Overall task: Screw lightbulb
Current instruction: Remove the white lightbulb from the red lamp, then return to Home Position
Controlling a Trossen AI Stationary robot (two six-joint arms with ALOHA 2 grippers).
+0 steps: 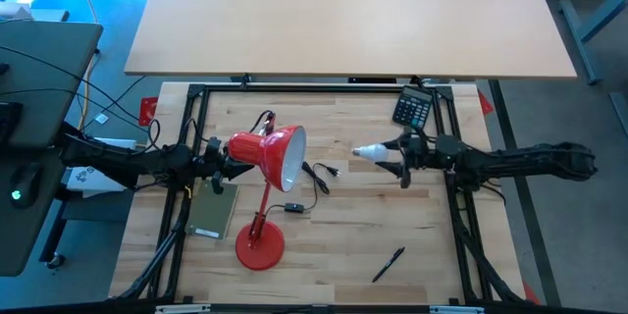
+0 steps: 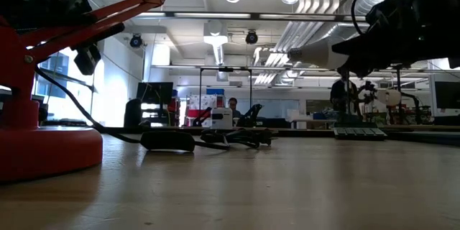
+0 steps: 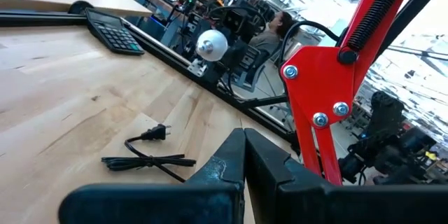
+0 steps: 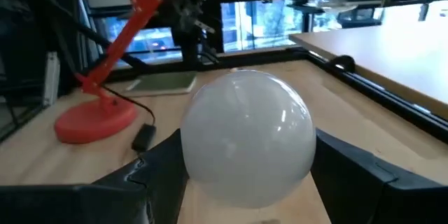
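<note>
A red desk lamp stands on its round base (image 1: 260, 247), its shade (image 1: 282, 154) opening toward the table's right. My left gripper (image 1: 224, 157) is shut and level, right behind the shade by the lamp's red bracket (image 3: 327, 77). My right gripper (image 1: 400, 157) is shut on the white lightbulb (image 1: 371, 152), a short way right of the shade's mouth. The bulb's narrow base (image 2: 295, 56) points at the shade. My left gripper's shut fingers (image 3: 241, 161) lie close beside the red bracket behind the shade; whether they touch it I cannot tell. My right gripper pinches the bulb's wide round globe (image 4: 245, 129) between its two fingers (image 4: 350, 164), one on each side. The fingers come level from the table's right. The bulb lies level, lifted clear of the table.
A black calculator (image 1: 414, 108) lies at the far right, a black pen (image 1: 389, 264) near the front, and a green notebook (image 1: 213, 214) left of the lamp base. The lamp's black cord and plug (image 1: 322, 172) trail on the wood between shade and bulb.
</note>
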